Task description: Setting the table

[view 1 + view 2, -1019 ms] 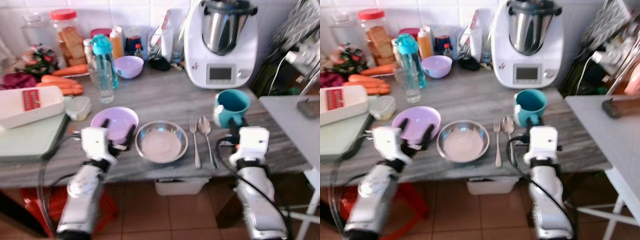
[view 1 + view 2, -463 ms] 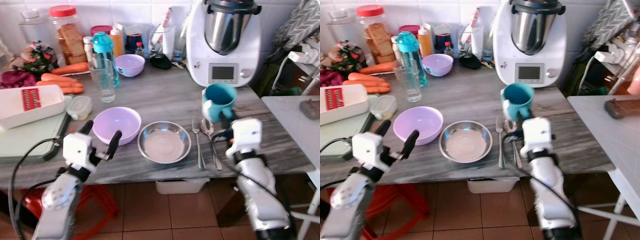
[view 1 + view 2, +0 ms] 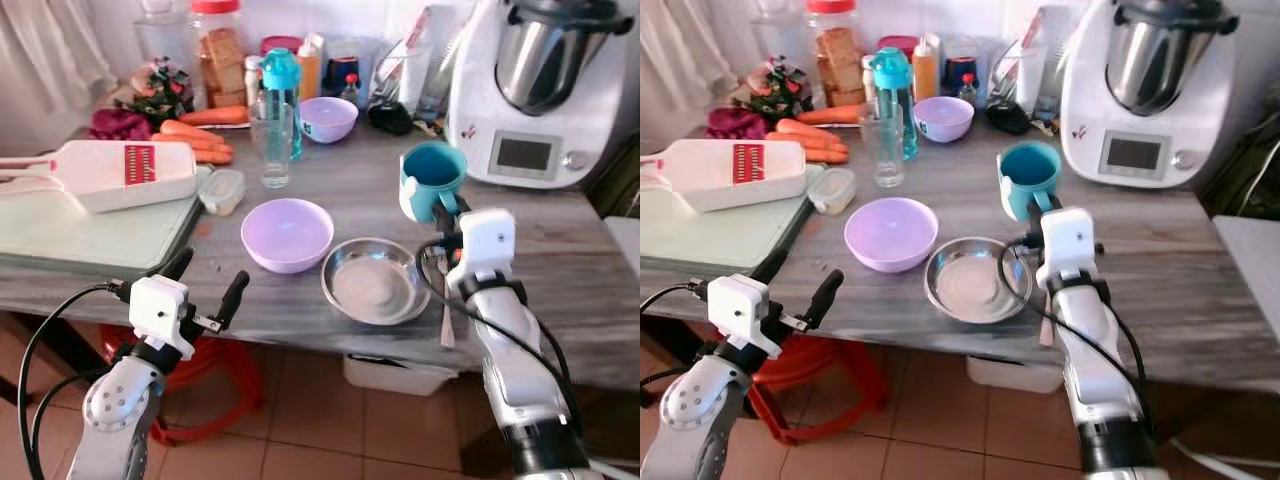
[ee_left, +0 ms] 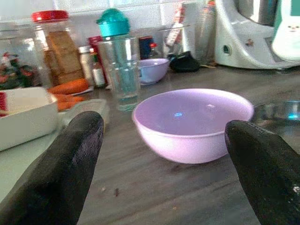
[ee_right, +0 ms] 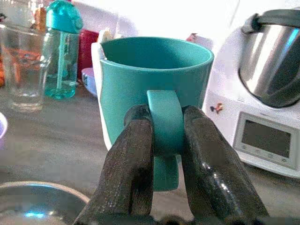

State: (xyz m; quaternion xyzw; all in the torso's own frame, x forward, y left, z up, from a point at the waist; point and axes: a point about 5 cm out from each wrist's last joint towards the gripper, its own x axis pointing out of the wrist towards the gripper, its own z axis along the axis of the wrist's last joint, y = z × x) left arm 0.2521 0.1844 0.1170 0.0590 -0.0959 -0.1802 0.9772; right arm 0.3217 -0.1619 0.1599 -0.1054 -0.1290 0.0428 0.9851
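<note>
My right gripper (image 5: pixel 161 140), clamped on the teal mug (image 3: pixel 433 178) handle, has carried it to 1 o'clock of the steel bowl (image 3: pixel 377 279); left gripper (image 3: pixel 205 283) backed off the purple bowl (image 3: pixel 287 233), fingers apart — mug placement next.

On the counter (image 3: pixel 330 190), the plastic bowl (image 3: pixel 287 233) is placed left of the metal bowl (image 3: pixel 376 281), with cutlery (image 3: pixel 444 300) just right of that. The mug (image 3: pixel 432 180) is held up in the right gripper. A glass (image 3: pixel 271 145) and bottle (image 3: pixel 283 100) are found behind the plastic bowl, the food processor (image 3: pixel 545 90) far right.
</note>
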